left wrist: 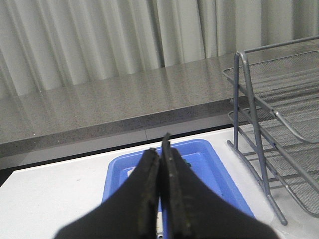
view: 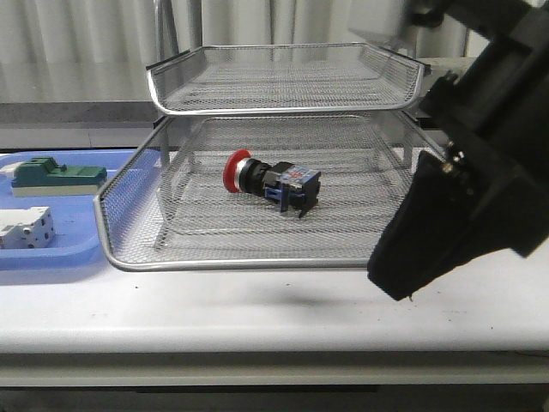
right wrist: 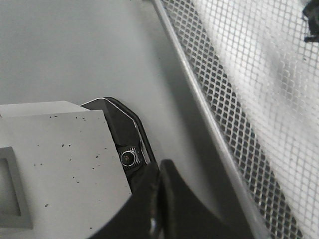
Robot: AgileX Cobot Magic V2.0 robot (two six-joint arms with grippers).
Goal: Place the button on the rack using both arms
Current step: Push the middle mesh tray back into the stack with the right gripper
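The button (view: 270,182), with a red cap, black body and blue-black rear block, lies on its side in the bottom tier of the silver wire-mesh rack (view: 257,264). Nothing touches it. My right gripper (view: 390,287) hangs off the rack's front right corner, outside the rim and well above the table. In the right wrist view this gripper (right wrist: 158,167) is shut and empty beside the rack's rim (right wrist: 209,114). My left gripper (left wrist: 160,145) is shut and empty above the blue tray (left wrist: 209,164), left of the rack's upright frame (left wrist: 251,129). It is out of the front view.
The flat blue tray (view: 51,257) lies left of the rack and holds a green block (view: 56,176) and a white terminal block (view: 26,227). The rack's upper tier (view: 283,107) overhangs the button. A grey ledge and curtains run behind the table.
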